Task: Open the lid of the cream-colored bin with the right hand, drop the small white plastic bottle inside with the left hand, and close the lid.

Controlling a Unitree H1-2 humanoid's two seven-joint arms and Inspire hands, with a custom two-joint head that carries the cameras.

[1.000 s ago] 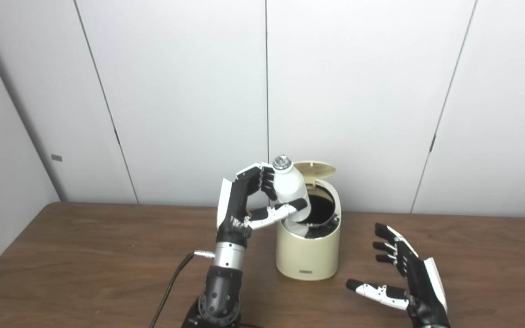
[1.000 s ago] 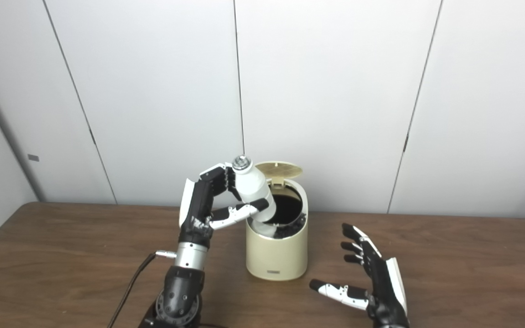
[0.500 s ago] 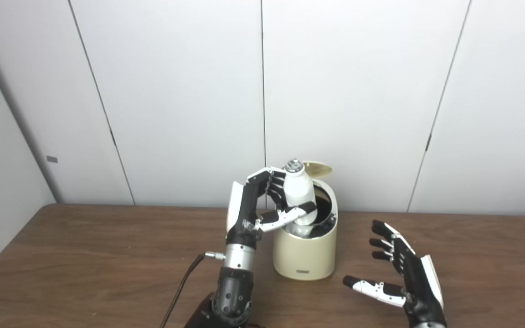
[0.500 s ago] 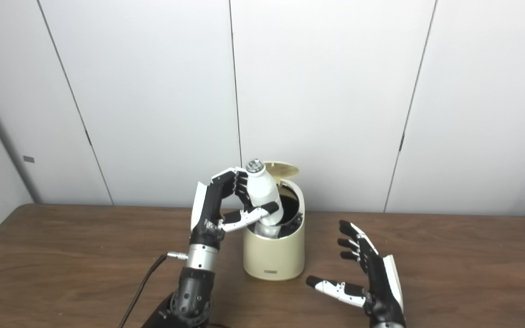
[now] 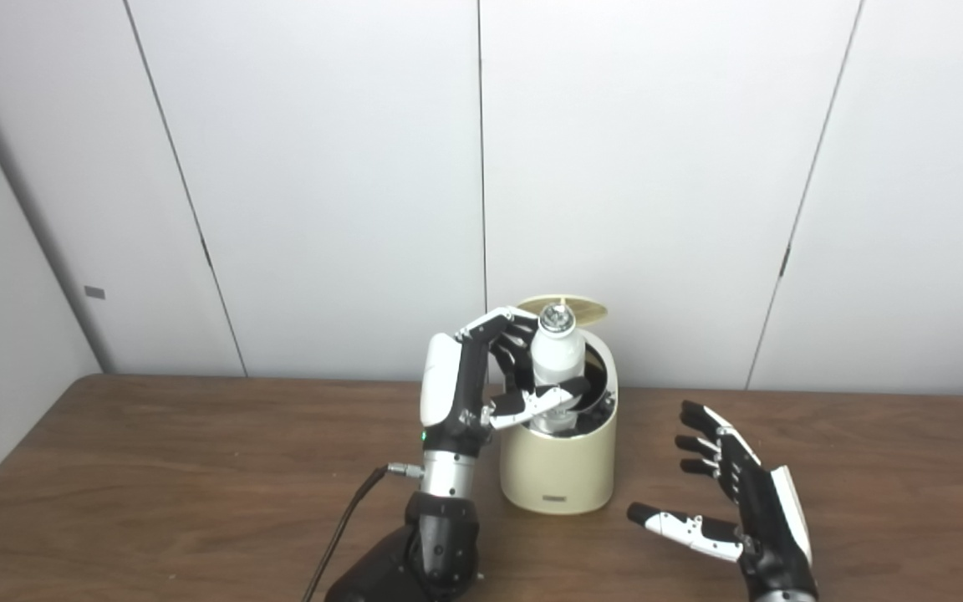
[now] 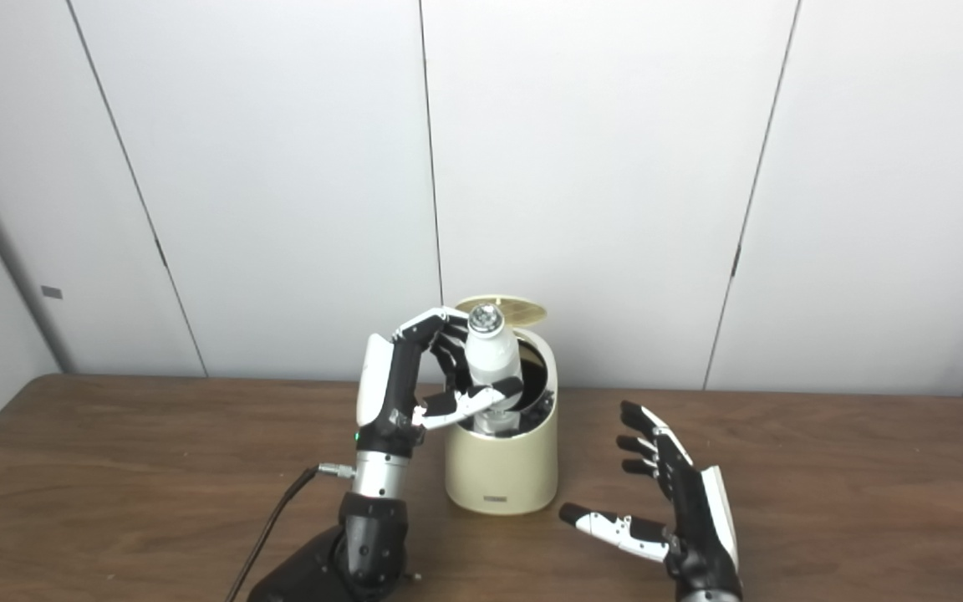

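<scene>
Left eye view: from the robot's head, looking forward and down across the bench (image 5: 155, 468) toward the white panel wall (image 5: 657, 167).
Right eye view: same height and facing, set slightly to the right.
Range: moderate; both arms enter from the bottom edge.
Shared: cream-colored bin (image 6: 500, 468), bench, wall, both hands; everything sits further left in the right eye view.

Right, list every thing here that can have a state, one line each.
bin: upright on the table, mouth uncovered.
lid: open, tipped up at the back of the bin.
bottle: upright, capped, lower end still above the bin's mouth, not released.
left hand: shut on the bottle, over the bin.
right hand: open, empty, fingers spread, apart from the bin on its right.
</scene>
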